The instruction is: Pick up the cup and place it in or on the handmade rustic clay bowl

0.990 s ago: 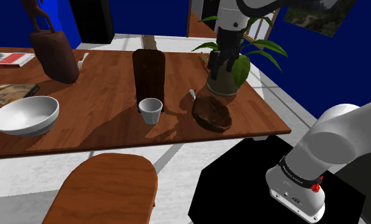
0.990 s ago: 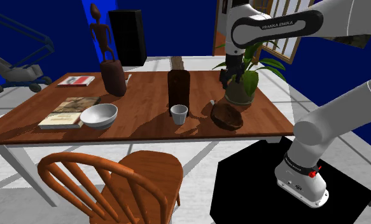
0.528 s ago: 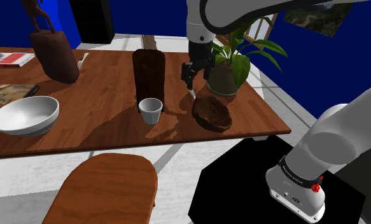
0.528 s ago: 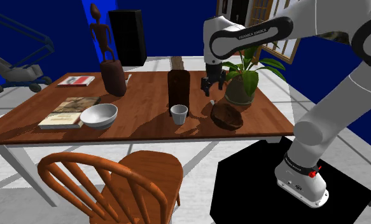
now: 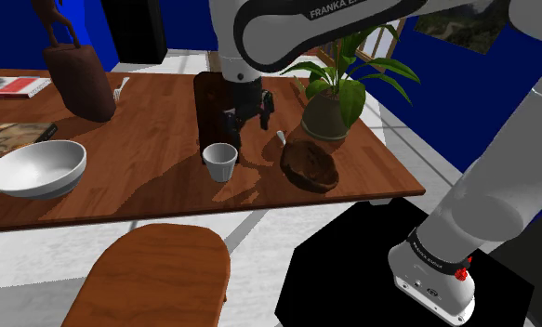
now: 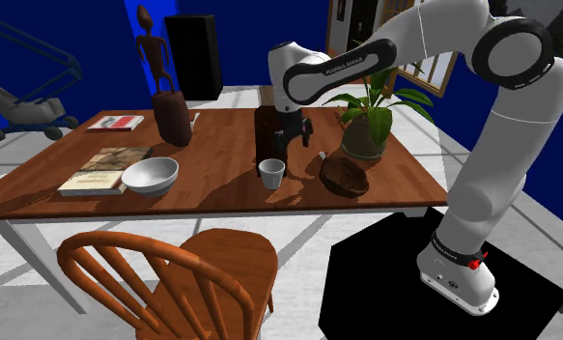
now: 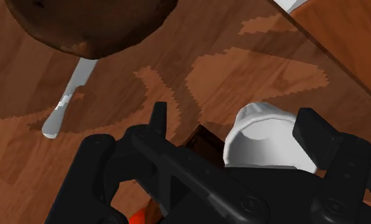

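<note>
A small white cup (image 5: 219, 161) stands upright on the wooden table (image 5: 157, 186), in front of a tall dark brown block (image 5: 217, 98). The rough brown clay bowl (image 5: 310, 165) sits to the cup's right in the shoulder view, with nothing in it. My black gripper (image 5: 246, 116) hangs open above the cup, a little behind it and to its right, touching nothing. In the wrist view the cup (image 7: 263, 137) lies below the spread fingers (image 7: 158, 118), nearer the right one, and the clay bowl (image 7: 88, 25) shows beyond. From the second exterior view, the gripper (image 6: 293, 135) hovers over the cup (image 6: 271, 172).
A potted plant (image 5: 329, 102) stands behind the clay bowl, and a small knife (image 5: 281, 138) lies by the bowl's left edge. A large white bowl (image 5: 36, 167), books and a dark statue (image 5: 78, 79) occupy the table's left. A wooden chair (image 5: 157, 274) stands at the front edge.
The arm has swung from over the potted plant leftward across the table to above the cup. The fingers stayed open; cup and bowl have not moved.
</note>
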{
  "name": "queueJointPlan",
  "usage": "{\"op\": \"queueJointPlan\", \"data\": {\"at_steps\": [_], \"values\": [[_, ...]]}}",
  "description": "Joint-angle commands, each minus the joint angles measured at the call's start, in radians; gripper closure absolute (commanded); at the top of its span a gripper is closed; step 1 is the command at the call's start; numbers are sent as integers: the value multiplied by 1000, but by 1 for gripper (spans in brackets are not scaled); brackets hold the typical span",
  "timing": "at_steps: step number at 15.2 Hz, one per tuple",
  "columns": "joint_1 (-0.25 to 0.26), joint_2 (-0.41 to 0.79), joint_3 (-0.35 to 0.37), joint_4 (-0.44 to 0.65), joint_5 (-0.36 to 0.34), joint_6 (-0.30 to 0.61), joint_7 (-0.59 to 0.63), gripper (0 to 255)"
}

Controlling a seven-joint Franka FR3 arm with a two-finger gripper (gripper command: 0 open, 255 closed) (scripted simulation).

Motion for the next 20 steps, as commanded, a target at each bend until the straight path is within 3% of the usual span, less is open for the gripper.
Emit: {"op": "queueJointPlan", "data": {"at_steps": [1,10,20], "values": [[24,90,15,74,-47,-11,54,0],[200,484,0,475,-224,-124,205,0],[186,492,-9,384,-235,-29,216,0]]}}
